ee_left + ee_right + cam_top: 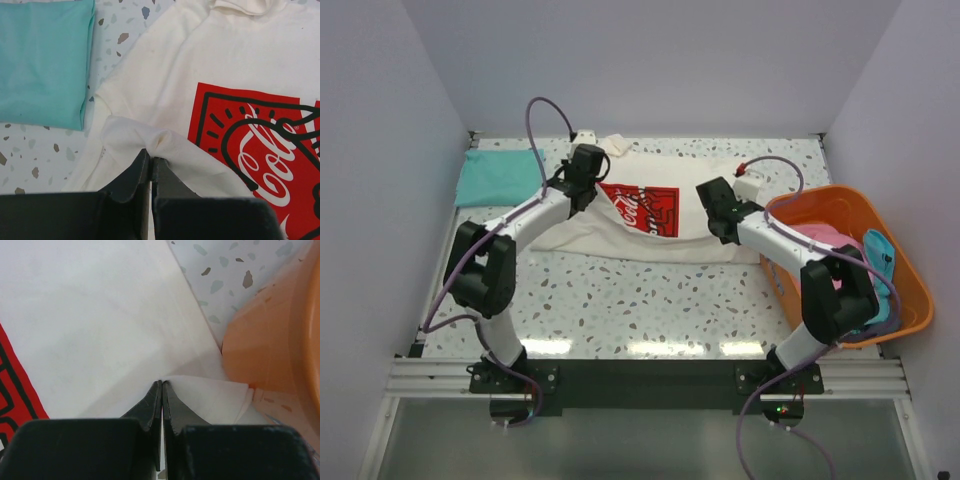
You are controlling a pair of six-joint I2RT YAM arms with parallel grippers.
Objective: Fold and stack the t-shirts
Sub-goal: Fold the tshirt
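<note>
The cream shirt (655, 222) lies spread across the far middle of the counter (650, 300), its red square print facing up. We see the left gripper (150, 159) pressed together on a puckered fold of cream cloth at the shirt's left side, just beside the print. The right gripper (161, 385) is likewise closed tight, pinching the cloth's right edge where it lies against the orange basket (910, 300).

Both arms reach forward from the near edge and bend inward, the left over the shirt's left part and the right over its right end.

A teal shirt (45, 60) lies folded flat in the far left corner, near the cream one but apart from it. In the basket on the right we see a pink shirt (820, 238) and some blue cloth (880, 255) bunched together. The counter is speckled white, with plain pale walls (650, 60) on three sides.
</note>
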